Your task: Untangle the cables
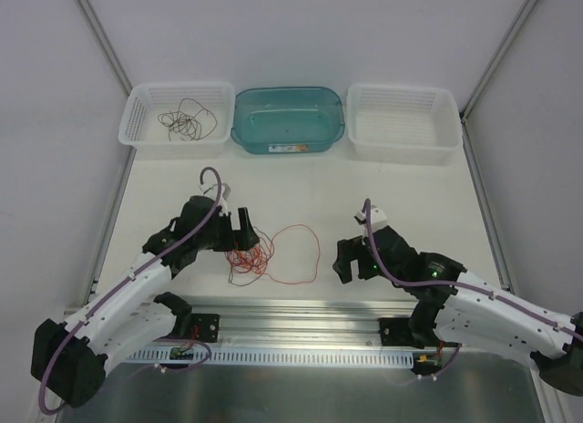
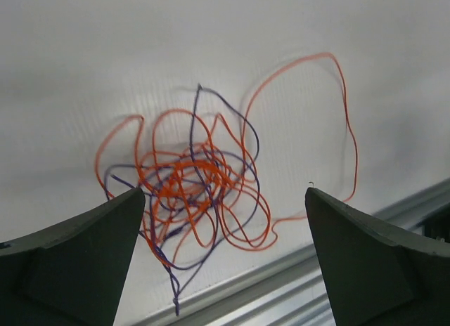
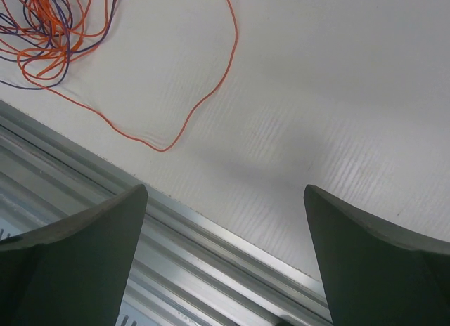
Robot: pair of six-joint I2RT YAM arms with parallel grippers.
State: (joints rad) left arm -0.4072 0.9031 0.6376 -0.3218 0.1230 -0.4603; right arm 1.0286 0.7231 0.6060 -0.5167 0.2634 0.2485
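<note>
A small tangle of thin orange and dark purple cables (image 1: pixel 250 256) lies on the white table near the front edge, with one big orange loop (image 1: pixel 296 252) trailing right. In the left wrist view the tangle (image 2: pixel 190 182) sits just ahead of my open, empty left gripper (image 2: pixel 225 256). That left gripper (image 1: pixel 242 226) hovers at the tangle's left upper side. My right gripper (image 1: pixel 351 259) is open and empty, right of the loop; the right wrist view shows the tangle's edge (image 3: pixel 46 31) and the orange loop (image 3: pixel 204 94). A separate dark cable (image 1: pixel 185 122) lies in the left white basket.
Three containers stand along the back: a left white basket (image 1: pixel 137 122), a teal bin (image 1: pixel 288 120) and a right white basket (image 1: pixel 404 122). An aluminium rail (image 1: pixel 301 314) runs along the table's front edge, just below the tangle.
</note>
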